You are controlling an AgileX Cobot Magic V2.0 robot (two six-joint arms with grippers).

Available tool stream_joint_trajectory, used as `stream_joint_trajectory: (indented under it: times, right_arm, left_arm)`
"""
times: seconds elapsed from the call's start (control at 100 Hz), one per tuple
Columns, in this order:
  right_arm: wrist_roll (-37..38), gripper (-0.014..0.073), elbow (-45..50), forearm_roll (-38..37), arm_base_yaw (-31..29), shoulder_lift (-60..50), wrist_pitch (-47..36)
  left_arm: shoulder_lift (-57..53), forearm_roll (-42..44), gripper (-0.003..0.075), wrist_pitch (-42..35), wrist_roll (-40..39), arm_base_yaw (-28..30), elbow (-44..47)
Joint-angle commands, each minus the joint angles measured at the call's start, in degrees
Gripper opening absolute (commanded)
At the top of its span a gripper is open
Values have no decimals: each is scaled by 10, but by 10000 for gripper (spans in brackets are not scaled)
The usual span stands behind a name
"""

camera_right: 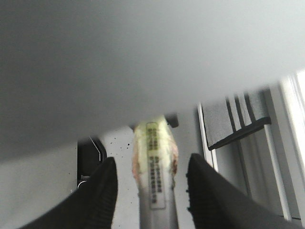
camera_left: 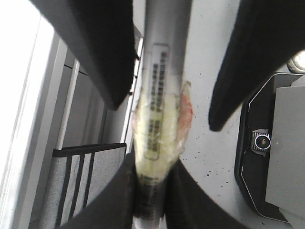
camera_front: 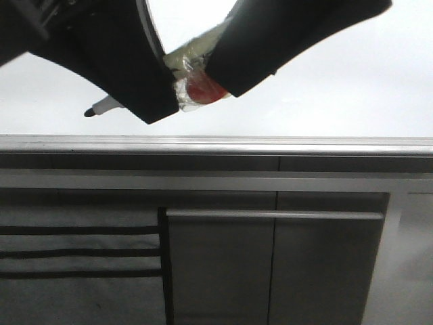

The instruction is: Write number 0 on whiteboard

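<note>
**Marker pinched by left arm, close over board edge**

Whiteboard (camera_front: pixel 352 88) fills the upper half of the front view, glossy white, closed below by its grey metal rim (camera_front: pixel 270 144). Under the rim, dark grey cabinet panels (camera_front: pixel 223 271).

Front view, very close to the lens: two black fingers (camera_front: pixel 128 74) meet in a V in front of the board. Cannot tell from this view which arm each belongs to. A marker pen (camera_front: pixel 108 105) shows between and below them, slanting with the tip end lower, dark tip pointing to the robot's left, over the lower part of the board just above the rim. Whether the tip touches the board cannot be told. Yellowish clear tape (camera_front: pixel 189 64) is wrapped round the barrel where the fingers meet, with a red patch (camera_front: pixel 201 88) under it.

Left wrist view: left gripper (camera_left: pixel 150 191) clamped tight on the barrel, fingers pressed to both sides, taped band just beyond them. Two further black fingers flank the barrel farther along, a clear gap on each side.

Right wrist view: right gripper (camera_right: pixel 152 191) spread moderately, the barrel running between its fingers, a narrow gap showing on each side. A blurred grey mass (camera_right: pixel 143 62) covers most of this view.
</note>
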Motion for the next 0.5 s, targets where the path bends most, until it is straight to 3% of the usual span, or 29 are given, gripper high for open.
stream_joint_trajectory:
  times: [0.0, 0.27, 0.49]
  right_arm:
    - [-6, 242, -19, 18, 1, -21, -17]
    - [-6, 56, -19, 18, 1, -24, -15]
    - [-6, -6, -19, 18, 1, -24, -12]
  left_arm:
    - [-14, -6, -20, -29, -3, -4, -20]
    - [-14, -5, -20, -29, -3, -4, -20]
    - [-14, -3, -13, -30, -3, -4, -20]
